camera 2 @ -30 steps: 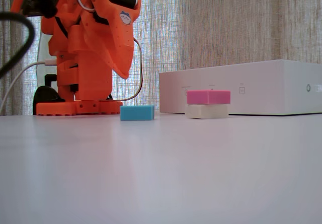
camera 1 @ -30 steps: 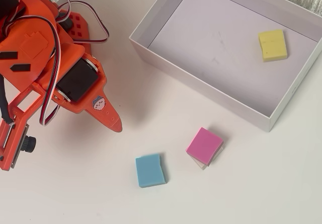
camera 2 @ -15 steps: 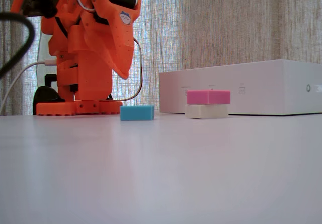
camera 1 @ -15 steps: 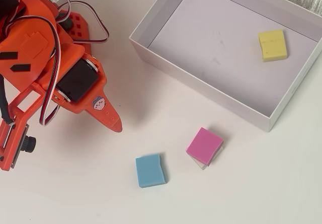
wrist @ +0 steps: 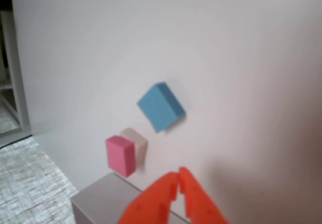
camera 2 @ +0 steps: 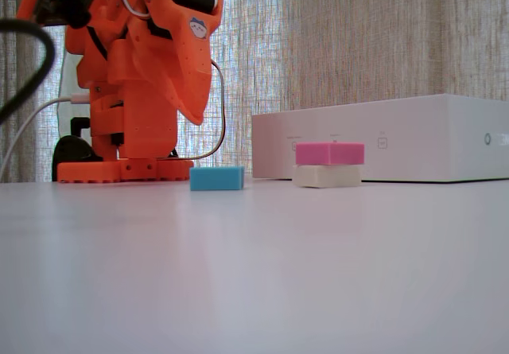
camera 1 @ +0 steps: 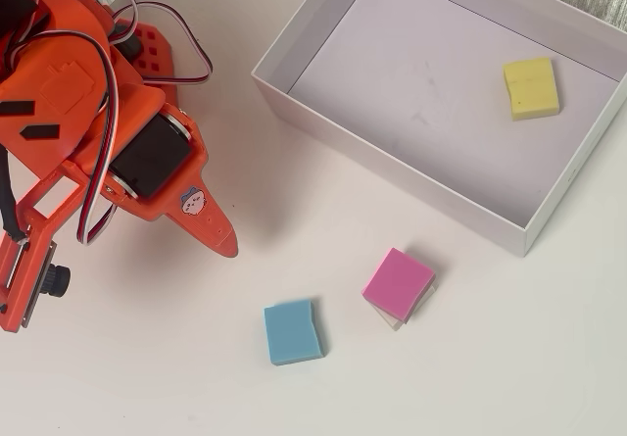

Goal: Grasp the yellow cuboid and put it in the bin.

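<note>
Nearest our fixed camera, a light-blue foam block [camera 2: 216,178] and a pink block [camera 2: 330,153] stacked on a white one [camera 2: 326,176]; behind them our orange gripper [wrist: 179,179], fingers pressed together, empty. The small pale-yellow foam cuboid [camera 1: 531,87] lies inside the shallow white cardboard bin [camera 1: 392,158].

The white desk [camera 1: 470,377] carries the bin [camera 1: 392,157], a blue block [camera 1: 292,331] and a cream block [camera 2: 326,177] (pink block [camera 1: 399,283] stacked on it).

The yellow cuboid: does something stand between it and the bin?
No. In the overhead view the yellow cuboid already lies on the floor of the bin, near its far right corner. The gripper is outside the bin, closed and empty. The blue block and pink block lie on the table.
</note>
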